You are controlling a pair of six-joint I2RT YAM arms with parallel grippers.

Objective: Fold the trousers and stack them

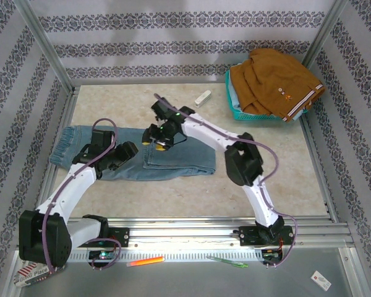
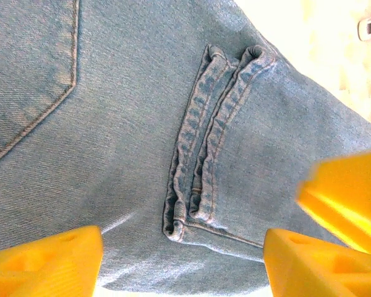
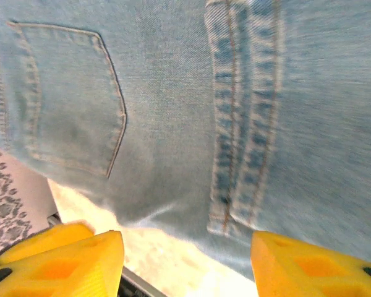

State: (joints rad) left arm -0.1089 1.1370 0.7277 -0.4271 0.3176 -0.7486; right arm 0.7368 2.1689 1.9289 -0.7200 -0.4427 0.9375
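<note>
The trousers (image 1: 185, 159) are light blue faded jeans lying folded and flat on the left half of the table. My left gripper (image 1: 128, 152) hovers over their middle. In the left wrist view it (image 2: 182, 266) stands open, with a doubled hem seam of the trousers (image 2: 111, 154) lying below the gap between its yellow fingers. My right gripper (image 1: 156, 142) hangs just right of it, above the far edge of the denim. Seen from the right wrist, it (image 3: 185, 266) is open and empty above the trousers (image 3: 167, 93), a back pocket at left.
A teal basket (image 1: 234, 106) holding a brown garment (image 1: 273, 83) stands at the back right. A small white object (image 1: 203, 98) lies near it. An orange pen (image 1: 145, 262) and a green pen (image 1: 226, 262) rest on the grey surface in front of the front rail. Metal frame posts line both sides.
</note>
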